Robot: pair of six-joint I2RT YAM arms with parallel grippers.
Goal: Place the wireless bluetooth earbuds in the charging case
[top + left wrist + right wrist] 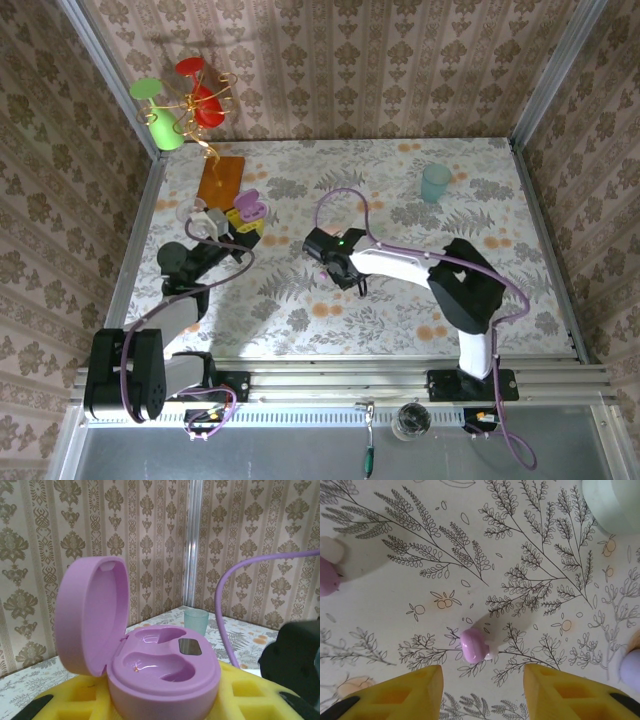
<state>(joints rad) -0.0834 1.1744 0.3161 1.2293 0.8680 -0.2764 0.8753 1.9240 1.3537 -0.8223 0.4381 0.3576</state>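
Lilac case (165, 677) open, wells empty; pink earbud (472, 645) lying loose.

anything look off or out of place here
Nothing damaged or spilled. The lilac charging case stands open with both wells empty, while a pink earbud lies loose on the tablecloth just ahead of the open right claw.

From above, the light is bright and even. Soft grey shadows lie on the bench (300, 320) by the arms, and the cup stand (185, 105) throws a faint shadow up the wall. In the left wrist view, the purple case (165, 675) shines with small white glints. In the right wrist view, the pink earbud (472, 646) has a soft shadow up and to its right, and the right pincer (482, 692) looks fuzzy at its yellow tips.
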